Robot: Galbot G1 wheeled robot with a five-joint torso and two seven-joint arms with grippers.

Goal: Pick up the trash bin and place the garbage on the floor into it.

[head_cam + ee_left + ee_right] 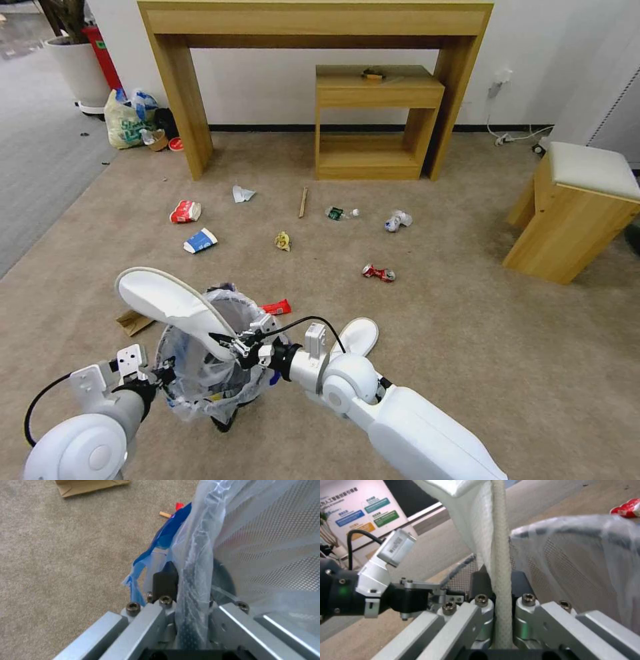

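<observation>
The trash bin (pixel 207 360) is held off the floor (pixel 467 320) by the left gripper (pixel 186 597), whose jaws are clamped over its mesh rim and the clear liner. A white slipper (pixel 170 303) is pinched at its corded edge by the right gripper (pixel 501 590), closed tight, with the sole slanted across the bin mouth. The slipper is judged light, soft and floppy, so the stiffer edge is taken as the soundest grip. The bin is judged light, yet its liner looks slick and could slide, so the rigid rim is the better hold. A second slipper (pixel 357 337), a red wrapper (pixel 277 307), a crushed can (pixel 379 272) and paper cups (pixel 193 227) are left scattered on the carpet
</observation>
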